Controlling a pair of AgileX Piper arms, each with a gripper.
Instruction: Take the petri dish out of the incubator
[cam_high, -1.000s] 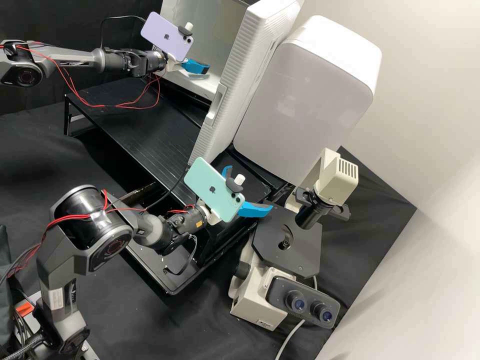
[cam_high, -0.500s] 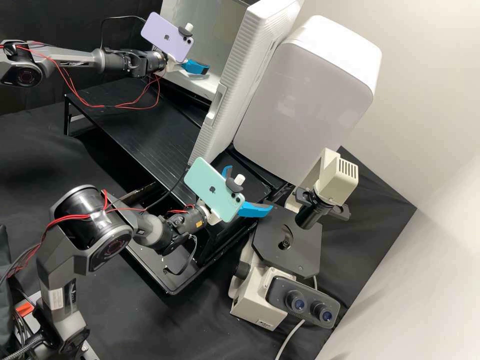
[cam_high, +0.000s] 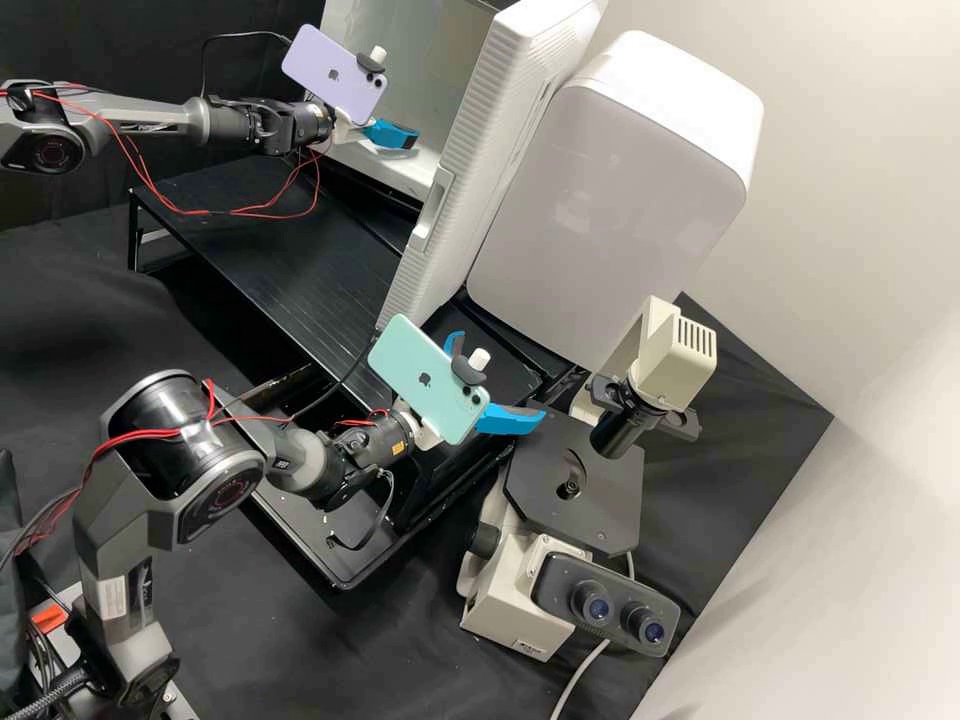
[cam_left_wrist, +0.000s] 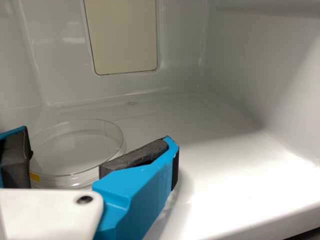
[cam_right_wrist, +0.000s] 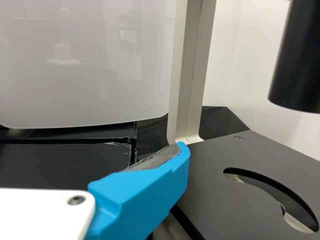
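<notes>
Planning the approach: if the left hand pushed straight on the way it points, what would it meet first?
Most likely the petri dish, lying on the incubator floor between the left hand's open fingers; the back wall comes only behind it, though depth is unclear.

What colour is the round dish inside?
The dish is clear, seen best in the left wrist view.

Bright even light, sheen inside incubator
</notes>
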